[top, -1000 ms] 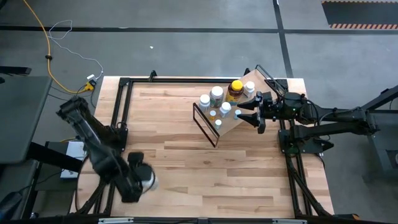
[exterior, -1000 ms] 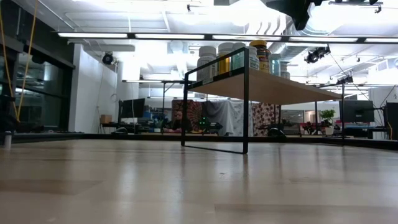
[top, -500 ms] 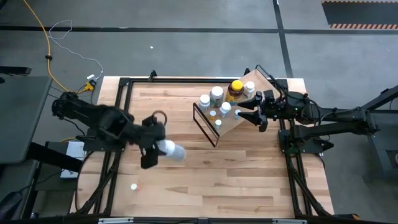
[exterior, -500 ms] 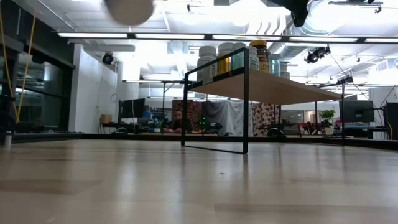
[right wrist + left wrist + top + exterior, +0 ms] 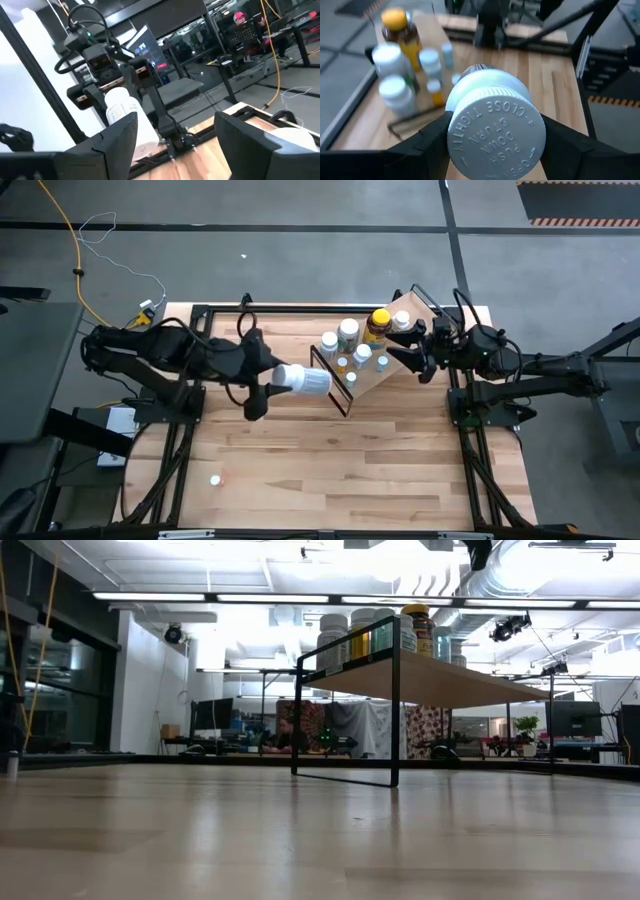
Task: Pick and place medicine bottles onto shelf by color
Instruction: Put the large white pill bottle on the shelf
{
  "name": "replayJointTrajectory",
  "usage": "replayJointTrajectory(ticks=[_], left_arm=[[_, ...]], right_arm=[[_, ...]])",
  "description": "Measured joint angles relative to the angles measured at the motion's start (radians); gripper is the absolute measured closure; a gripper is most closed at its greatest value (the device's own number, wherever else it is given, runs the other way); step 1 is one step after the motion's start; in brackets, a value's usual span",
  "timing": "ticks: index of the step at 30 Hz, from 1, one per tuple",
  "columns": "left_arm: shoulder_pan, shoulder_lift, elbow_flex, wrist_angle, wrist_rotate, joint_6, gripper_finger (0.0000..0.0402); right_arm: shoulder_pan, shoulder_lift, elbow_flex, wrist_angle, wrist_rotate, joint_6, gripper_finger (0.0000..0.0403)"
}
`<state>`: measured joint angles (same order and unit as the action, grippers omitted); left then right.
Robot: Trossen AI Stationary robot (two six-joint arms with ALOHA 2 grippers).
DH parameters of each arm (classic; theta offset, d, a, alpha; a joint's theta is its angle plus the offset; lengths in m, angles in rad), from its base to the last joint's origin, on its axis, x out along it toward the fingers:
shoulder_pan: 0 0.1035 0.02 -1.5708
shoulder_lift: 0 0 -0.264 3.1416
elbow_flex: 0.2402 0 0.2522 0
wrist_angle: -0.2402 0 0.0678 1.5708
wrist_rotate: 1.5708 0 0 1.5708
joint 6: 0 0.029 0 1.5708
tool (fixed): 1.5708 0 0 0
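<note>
Over the middle of the table, from my overhead feed, the left gripper holds a large white bottle on its side, with the cap end toward the arm and the base pointing at the shelf. The fingers are clamped on the cap end; in the left wrist view that cap fills the lower middle of my picture and hides the bottle's body almost entirely, with a dark finger pressed to either side.

Past the cap I can make out the bottles already on the shelf: an amber bottle with a yellow cap and several white ones, all blurred, so I cannot read labels or count them with confidence. From above, the group spreads from the board's left end toward its middle, the amber one among them.

The right gripper hangs at the shelf's right end with its jaws spread wide, holding nothing. Its wrist view shows only the two dark fingers at the picture's edges and the left arm with the white bottle farther off.

At table height, I see the shelf board on its black wire frame, bottles on top partly cut off by the frame; neither gripper shows clearly there.
</note>
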<state>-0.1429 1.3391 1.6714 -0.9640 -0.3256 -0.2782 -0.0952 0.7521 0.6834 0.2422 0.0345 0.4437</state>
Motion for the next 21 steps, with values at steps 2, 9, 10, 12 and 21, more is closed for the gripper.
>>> replayJointTrajectory(ticks=[2,9,10,12,21], left_arm=[[0.018,0.008,0.001,0.044,-0.005,0.042,0.0174],[0.067,0.025,0.002,0.090,-0.030,0.089,0.0174],[0.071,0.027,0.000,0.084,-0.029,0.090,0.0174],[0.078,0.026,-0.001,0.083,-0.015,0.091,0.0174],[0.079,0.025,0.000,0.083,0.082,0.097,0.0174]], right_arm=[[0.000,0.001,0.000,0.010,-0.001,0.030,0.0149],[0.047,0.058,0.040,0.023,-0.011,0.065,0.0149],[0.060,0.079,0.060,0.016,-0.011,0.043,0.0149],[0.083,0.129,0.112,-0.007,-0.012,-0.029,0.0149],[0.133,0.309,0.319,-0.089,-0.020,-0.170,0.0149]])
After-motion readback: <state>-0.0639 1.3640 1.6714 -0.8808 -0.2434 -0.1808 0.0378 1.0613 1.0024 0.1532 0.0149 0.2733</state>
